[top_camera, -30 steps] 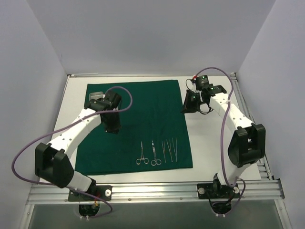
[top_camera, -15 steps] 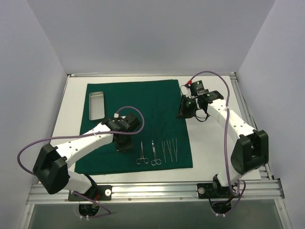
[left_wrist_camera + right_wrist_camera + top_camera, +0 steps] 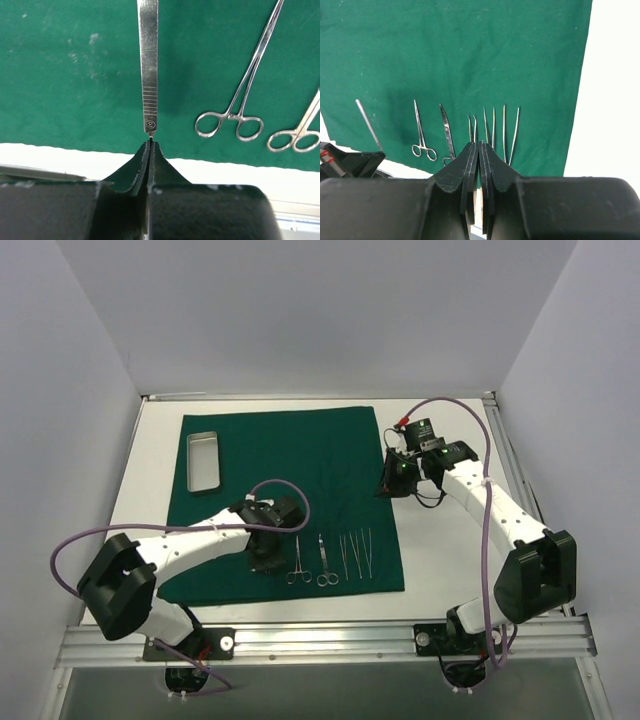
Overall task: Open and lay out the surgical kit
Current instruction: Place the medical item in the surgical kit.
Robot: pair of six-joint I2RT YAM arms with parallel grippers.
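1. Top camera: high, behind, looking down on the whole table.
2. Left wrist: low, close, facing along the scalpel handle.
3. Right wrist: higher, wider; all share the ringed forceps.

I have the cloth spread flat on the desk, towards the desk's left side. The tray sits on the cloth at its far left corner. A row lies along the cloth's near edge: forceps on the left, scissors just to their right, then the tweezers side by side at the right end. The left end effector hangs over the cloth just left of the forceps. It pinches the end of a metal handle, which sticks out ahead of its fingertips. The right end effector is above the cloth's right edge, behind the row and well apart from the tray.
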